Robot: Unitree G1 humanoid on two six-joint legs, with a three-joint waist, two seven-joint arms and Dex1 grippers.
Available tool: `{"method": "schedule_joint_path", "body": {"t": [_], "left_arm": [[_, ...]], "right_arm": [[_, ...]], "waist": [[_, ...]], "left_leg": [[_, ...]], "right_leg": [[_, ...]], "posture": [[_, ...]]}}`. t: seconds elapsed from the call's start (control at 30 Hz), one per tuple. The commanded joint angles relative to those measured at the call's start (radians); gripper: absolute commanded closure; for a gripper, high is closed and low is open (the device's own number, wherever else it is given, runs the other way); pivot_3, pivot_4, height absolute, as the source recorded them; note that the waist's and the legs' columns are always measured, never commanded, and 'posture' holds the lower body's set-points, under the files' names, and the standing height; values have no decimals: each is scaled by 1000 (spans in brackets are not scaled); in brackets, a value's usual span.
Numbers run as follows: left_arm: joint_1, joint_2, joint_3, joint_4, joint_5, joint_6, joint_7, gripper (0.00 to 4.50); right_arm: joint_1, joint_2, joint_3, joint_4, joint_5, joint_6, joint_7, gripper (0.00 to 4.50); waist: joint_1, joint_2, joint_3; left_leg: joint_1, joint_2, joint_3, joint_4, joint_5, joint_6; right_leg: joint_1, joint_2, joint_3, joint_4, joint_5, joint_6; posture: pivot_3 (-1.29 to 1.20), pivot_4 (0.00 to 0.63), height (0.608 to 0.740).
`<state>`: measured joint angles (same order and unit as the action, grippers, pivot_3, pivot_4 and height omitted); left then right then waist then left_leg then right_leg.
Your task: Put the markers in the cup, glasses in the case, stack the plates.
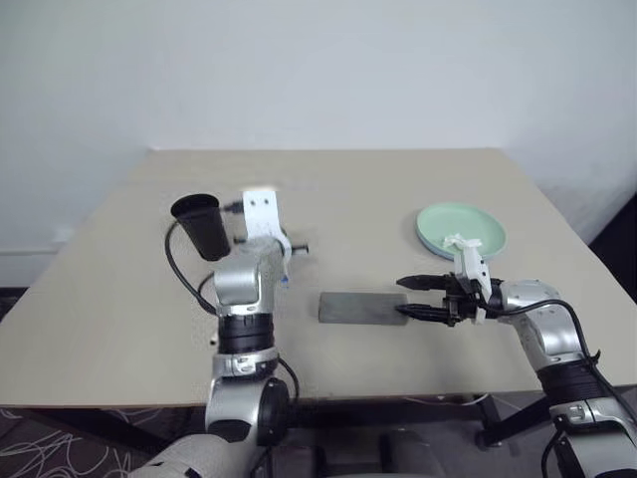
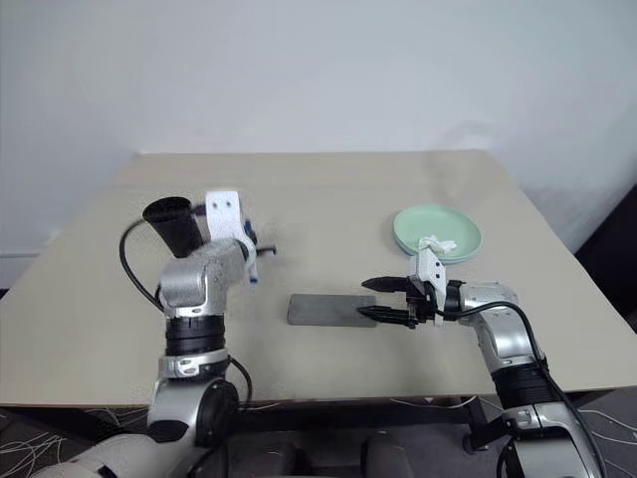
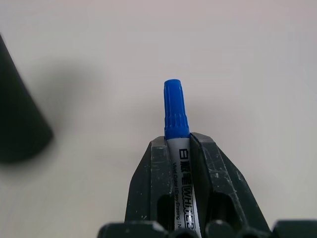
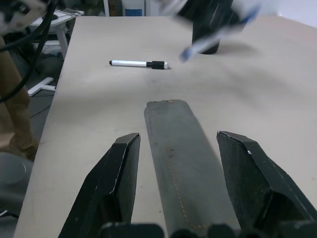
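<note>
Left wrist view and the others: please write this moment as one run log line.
left gripper: shut on blue marker | right gripper: open over case | cup: upright | second marker: on table

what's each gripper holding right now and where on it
The left gripper grips a blue-capped marker around its white barrel. The right gripper is open, holding nothing.

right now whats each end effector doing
Left end effector: shut on the slim white marker with a blue cap.
Right end effector: open, holding nothing, either side of the flat grey case.
</note>
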<state>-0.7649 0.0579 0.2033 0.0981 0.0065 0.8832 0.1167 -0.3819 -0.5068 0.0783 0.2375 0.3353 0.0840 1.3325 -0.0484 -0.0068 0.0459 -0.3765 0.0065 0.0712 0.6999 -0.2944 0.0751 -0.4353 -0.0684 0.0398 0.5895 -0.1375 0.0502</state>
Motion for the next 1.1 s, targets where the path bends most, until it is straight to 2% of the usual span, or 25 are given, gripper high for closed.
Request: {"method": "schedule_joint_path", "body": {"t": [0.03, 0.3, 0.6, 0.87, 1.1], "left_arm": [[-71, 108, -50, 70, 43, -256, -51, 4394], [-159, 260, -47, 348, 84, -586, -14, 4394], [-146, 368, -52, 535, 104, -887, 21, 4394], [-135, 396, -48, 675, 107, -1056, 26, 4394], [-133, 410, -51, 772, 111, -1113, 36, 4394]], "right_arm": [[-29, -4, -11, -10, 11, -15, -1, 1824], [-68, 7, -26, -13, 39, 4, -6, 1824], [-75, 3, -26, -31, 48, 15, -7, 1824], [-112, 24, -66, -45, 116, 90, -33, 1824], [-115, 28, -68, -53, 125, 108, -50, 1824]], "waist": [[1, 0, 0], [2, -1, 0], [2, -1, 0], [2, -1, 0], [2, -1, 0]], "left_leg": [[0, 0, 0, -1, 0, 0], [0, -1, 0, -1, 1, 0], [-1, 0, 2, -1, 1, 0], [-1, 1, 2, 0, 1, -1], [-2, 1, 4, 0, 1, -1]], "right_leg": [[0, 0, 0, 0, 1, -1], [0, 0, 0, -1, 1, -1], [0, 0, -2, -1, 2, -1], [0, -1, -3, 0, 3, -2], [0, -1, -5, 0, 3, -2]], "posture": [[0, 0, 732], [0, 0, 732], [0, 0, 732], [0, 0, 732], [0, 0, 732]]}}
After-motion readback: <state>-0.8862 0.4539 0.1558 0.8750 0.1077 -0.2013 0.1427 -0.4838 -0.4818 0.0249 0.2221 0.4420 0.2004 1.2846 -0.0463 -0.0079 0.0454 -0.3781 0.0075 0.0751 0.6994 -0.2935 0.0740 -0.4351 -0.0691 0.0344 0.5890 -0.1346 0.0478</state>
